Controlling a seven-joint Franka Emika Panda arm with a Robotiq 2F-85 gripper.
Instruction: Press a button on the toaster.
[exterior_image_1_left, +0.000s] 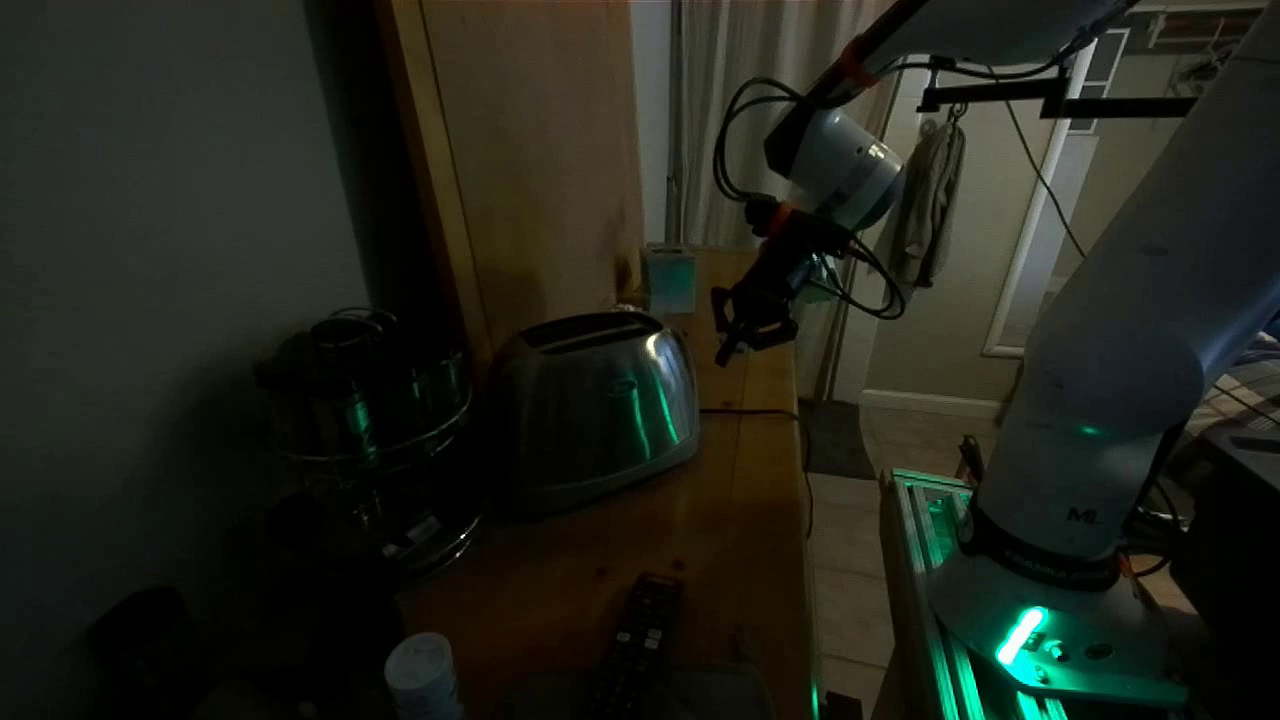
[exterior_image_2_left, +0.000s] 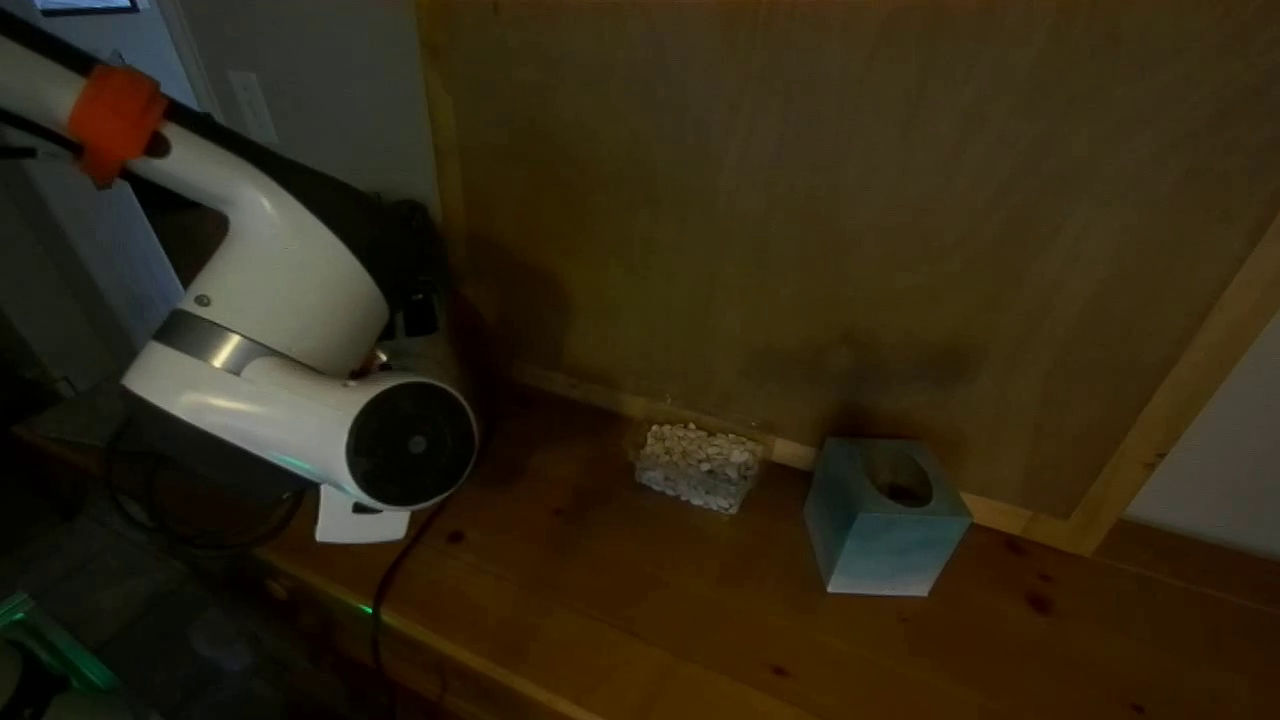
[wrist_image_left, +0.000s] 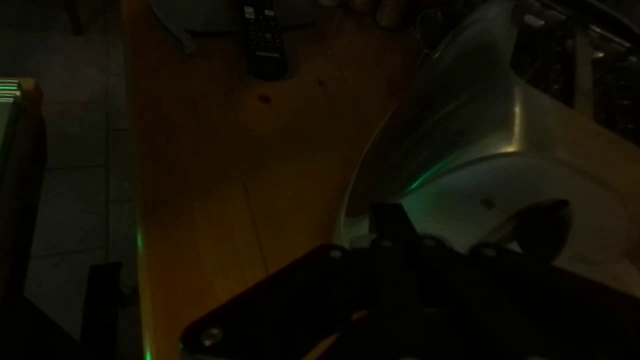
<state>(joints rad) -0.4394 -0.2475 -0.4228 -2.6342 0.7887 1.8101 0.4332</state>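
A remote (exterior_image_1_left: 640, 635), a tissue box (exterior_image_2_left: 890, 530) and the toaster (exterior_image_1_left: 600, 415) share the wooden counter (exterior_image_1_left: 740, 540); in an exterior view the arm (exterior_image_2_left: 290, 290) blocks much behind it. Metalware (exterior_image_1_left: 420, 400) is lost in gloom, a white-lidded container (exterior_image_1_left: 421, 662) is cut off below, a dark shape (wrist_image_left: 544, 230) on the toaster's end is too dim to name. The claw (exterior_image_1_left: 729, 356), tips together, hangs apart from the toaster, just beside that end
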